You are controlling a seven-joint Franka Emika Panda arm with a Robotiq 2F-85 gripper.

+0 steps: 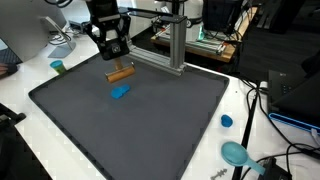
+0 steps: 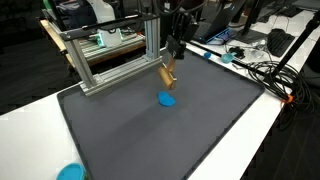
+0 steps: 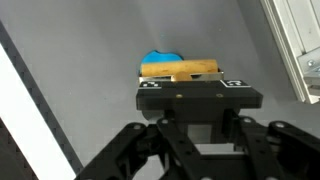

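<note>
One end effector [image 1: 115, 60], clenched tight, grasps a wooden roller [image 1: 120, 73] crosswise over the far part of the dark mat [image 1: 150, 130]. Blue piece [image 1: 120, 92] lies on the mat near the roller. Small blue cap [image 1: 226, 121] sits further right, on the white bench [image 1: 238, 100].

We log the gripper [image 3: 192, 84] as matte black throughout: a boxy crossbar, forked linkage bars spreading beneath it, small white markings on both upper corners. In both exterior views the wrist block [image 1: 108, 30] above it reads equally dark.
</note>
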